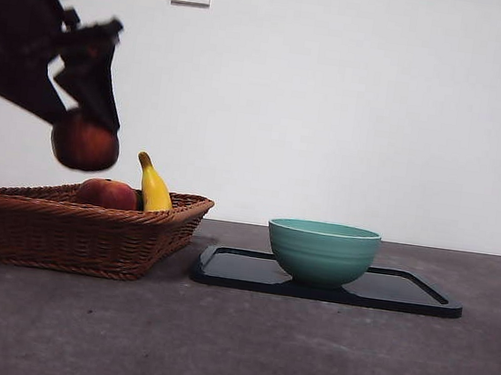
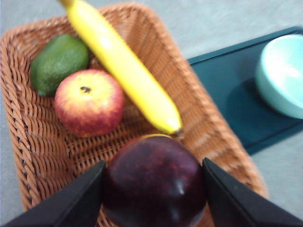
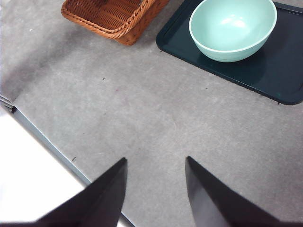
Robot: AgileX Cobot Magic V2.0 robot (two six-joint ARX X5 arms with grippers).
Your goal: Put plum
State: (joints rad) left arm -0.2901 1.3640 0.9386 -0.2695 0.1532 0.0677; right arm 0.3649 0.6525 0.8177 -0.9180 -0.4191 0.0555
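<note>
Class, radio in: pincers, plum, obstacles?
Left pincer shut on plum, above basket. Right pincer open, waiting. Bowl unobstructed.

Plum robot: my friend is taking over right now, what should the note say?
Left gripper: shut on the plum, held in the air above the basket.
Right gripper: open, holding nothing, waiting over bare table.
In the basket: peach, banana, avocado.
Bowl sits on the tray, nothing seen inside it.
Done: plum picked up.
Left: set it down, probably in the basket.
</note>
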